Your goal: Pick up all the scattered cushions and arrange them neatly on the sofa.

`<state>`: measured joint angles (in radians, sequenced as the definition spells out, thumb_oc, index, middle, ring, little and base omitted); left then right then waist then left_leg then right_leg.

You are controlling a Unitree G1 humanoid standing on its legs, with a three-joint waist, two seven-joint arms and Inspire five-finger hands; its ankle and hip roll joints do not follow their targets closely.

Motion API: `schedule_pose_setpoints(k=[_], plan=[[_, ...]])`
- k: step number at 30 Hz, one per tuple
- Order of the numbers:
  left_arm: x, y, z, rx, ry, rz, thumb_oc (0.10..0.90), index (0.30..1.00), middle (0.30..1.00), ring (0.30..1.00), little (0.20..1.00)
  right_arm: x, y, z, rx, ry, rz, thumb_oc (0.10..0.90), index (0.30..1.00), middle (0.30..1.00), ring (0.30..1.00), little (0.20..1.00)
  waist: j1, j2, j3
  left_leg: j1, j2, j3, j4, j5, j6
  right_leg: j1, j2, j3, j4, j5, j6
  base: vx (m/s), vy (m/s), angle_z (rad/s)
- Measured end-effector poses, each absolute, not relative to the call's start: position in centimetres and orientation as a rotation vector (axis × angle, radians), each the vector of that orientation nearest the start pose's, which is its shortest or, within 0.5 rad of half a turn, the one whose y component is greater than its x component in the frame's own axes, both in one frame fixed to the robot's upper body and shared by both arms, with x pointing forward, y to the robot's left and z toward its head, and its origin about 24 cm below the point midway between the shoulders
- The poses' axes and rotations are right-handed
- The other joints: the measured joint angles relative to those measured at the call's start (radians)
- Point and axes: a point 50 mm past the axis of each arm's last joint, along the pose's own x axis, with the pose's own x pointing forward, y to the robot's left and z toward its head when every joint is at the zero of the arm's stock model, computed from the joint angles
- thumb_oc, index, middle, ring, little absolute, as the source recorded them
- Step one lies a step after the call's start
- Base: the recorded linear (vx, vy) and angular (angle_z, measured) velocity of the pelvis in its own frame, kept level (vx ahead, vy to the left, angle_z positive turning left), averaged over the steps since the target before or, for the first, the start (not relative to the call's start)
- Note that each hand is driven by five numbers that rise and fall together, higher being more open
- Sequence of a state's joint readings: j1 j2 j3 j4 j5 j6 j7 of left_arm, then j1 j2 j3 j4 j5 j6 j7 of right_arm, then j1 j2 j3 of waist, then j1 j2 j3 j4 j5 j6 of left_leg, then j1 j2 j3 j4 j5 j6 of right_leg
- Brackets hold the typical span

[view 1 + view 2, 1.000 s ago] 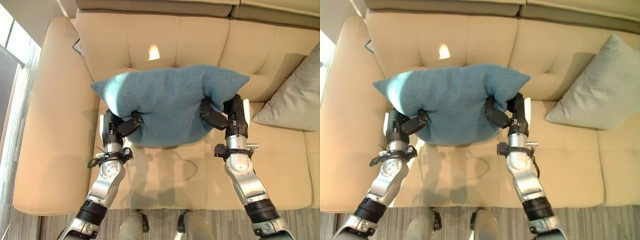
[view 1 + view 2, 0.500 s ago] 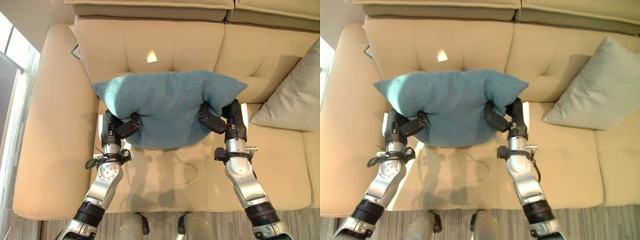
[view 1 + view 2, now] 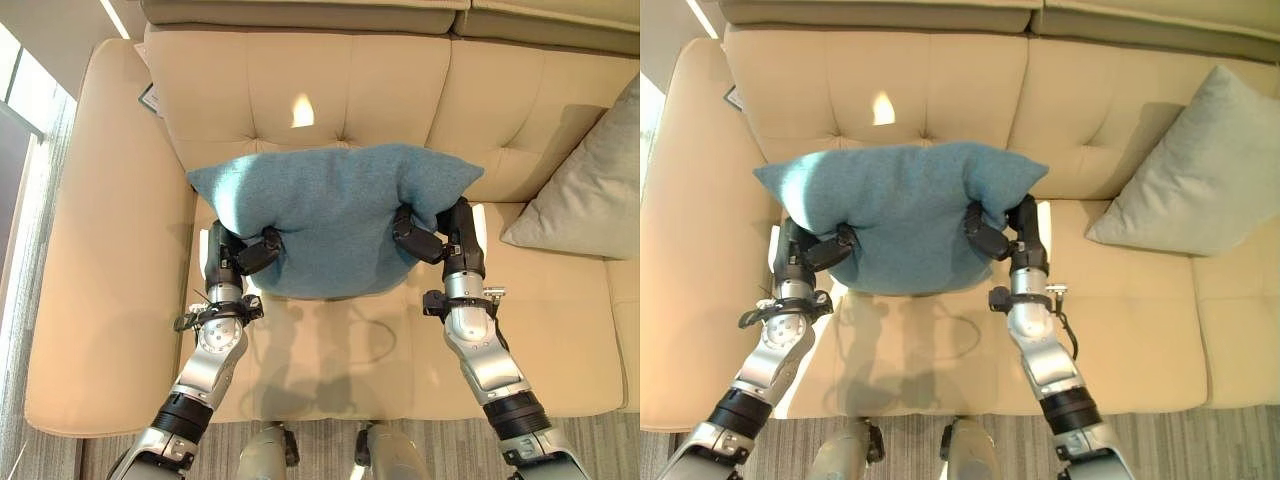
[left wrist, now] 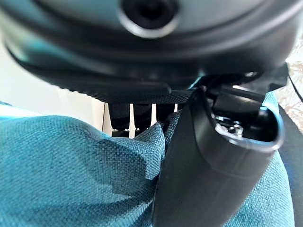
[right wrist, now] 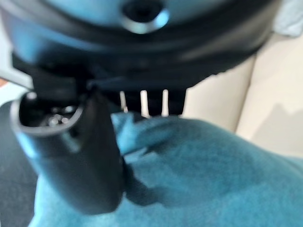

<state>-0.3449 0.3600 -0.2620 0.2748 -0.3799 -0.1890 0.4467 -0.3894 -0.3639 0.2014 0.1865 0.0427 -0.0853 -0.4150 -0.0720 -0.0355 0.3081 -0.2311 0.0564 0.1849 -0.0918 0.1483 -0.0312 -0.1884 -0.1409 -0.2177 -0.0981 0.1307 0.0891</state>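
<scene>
Two-handed carry of a soft load. The left hand (image 3: pixel 250 255) and right hand (image 3: pixel 425 240) are each pinching a side edge of the square teal woven-fabric cushion (image 3: pixel 330 215), thumbs pressing on top and fingers (image 4: pixel 135 116) tucking beneath. The cushion is hanging at the frame's centre, above the seat of the cream tufted leather sofa (image 3: pixel 120 330) and in front of its backrest; gripping both sides is probably keeping it level for placing. A pale grey-green fabric cushion (image 3: pixel 1185 170) is leaning against the backrest at the right edge.
</scene>
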Motion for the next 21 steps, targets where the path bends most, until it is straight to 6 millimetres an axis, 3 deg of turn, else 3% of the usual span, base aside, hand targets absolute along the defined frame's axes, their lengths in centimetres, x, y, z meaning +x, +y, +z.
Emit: schedule_pose_setpoints(k=[1,2,3,7,13,15,21], plan=[[31.3,17.6,8.4,-0.001,-0.174,0.209,0.400,0.300,0.300,0.300,0.300,32.0,-17.3,11.9,-0.308,-0.318,-0.195,0.400,0.300,0.300,0.300,0.300,0.001,0.000,0.000,0.000,0.000,0.000,0.000,0.000,0.000,0.000,0.000,0.000,0.000,0.000,0.000,0.00,0.000,0.00],[31.7,17.6,8.4,0.018,-0.167,0.211,0.519,0.479,0.479,0.479,0.479,32.3,-17.3,11.8,-0.314,-0.311,-0.197,0.424,0.335,0.335,0.335,0.335,0.000,0.003,-0.003,0.001,0.000,0.000,0.000,0.000,0.000,0.001,0.000,-0.001,0.000,0.000,0.000,0.00,0.000,0.00],[31.8,17.7,8.4,0.020,-0.169,0.212,0.800,0.900,0.900,0.900,0.900,32.4,-17.3,11.9,-0.315,-0.313,-0.197,0.800,0.900,0.900,0.900,0.900,0.000,0.003,-0.003,0.001,0.000,0.000,0.000,0.000,0.000,0.001,0.000,-0.001,0.000,0.000,0.000,0.00,0.000,0.00],[31.9,17.8,8.5,0.038,-0.175,0.220,0.800,0.900,0.900,0.900,0.900,32.8,-17.4,12.3,-0.339,-0.324,-0.222,0.800,0.900,0.900,0.900,0.900,0.001,0.004,-0.004,0.000,0.000,-0.001,0.000,0.000,0.000,0.001,0.000,0.000,0.000,0.000,0.000,0.00,0.000,0.00],[33.0,19.0,10.4,0.104,-0.226,0.223,0.800,0.900,0.900,0.900,0.900,33.9,-18.9,13.3,-0.413,-0.327,-0.254,0.800,0.900,0.900,0.900,0.900,0.005,0.007,-0.005,-0.004,0.001,-0.001,0.000,0.000,0.000,-0.002,0.001,-0.003,0.000,0.000,0.000,0.01,-0.004,0.01],[33.1,20.7,10.9,0.195,-0.239,0.218,0.800,0.900,0.900,0.900,0.900,34.1,-20.5,13.7,-0.460,-0.323,-0.287,0.800,0.900,0.900,0.900,0.900,0.006,0.009,-0.007,-0.004,0.001,-0.001,0.000,0.000,0.000,-0.002,0.001,-0.005,0.000,0.000,0.000,0.05,-0.008,0.01],[32.7,25.0,11.3,0.184,-0.228,0.367,0.800,0.900,0.900,0.900,0.900,34.3,-24.0,14.4,-0.514,-0.296,-0.376,0.800,0.900,0.900,0.900,0.900,0.006,0.012,-0.009,-0.001,0.004,-0.003,0.000,0.000,0.000,0.003,0.004,-0.018,0.000,0.000,0.000,0.05,-0.006,0.02]])
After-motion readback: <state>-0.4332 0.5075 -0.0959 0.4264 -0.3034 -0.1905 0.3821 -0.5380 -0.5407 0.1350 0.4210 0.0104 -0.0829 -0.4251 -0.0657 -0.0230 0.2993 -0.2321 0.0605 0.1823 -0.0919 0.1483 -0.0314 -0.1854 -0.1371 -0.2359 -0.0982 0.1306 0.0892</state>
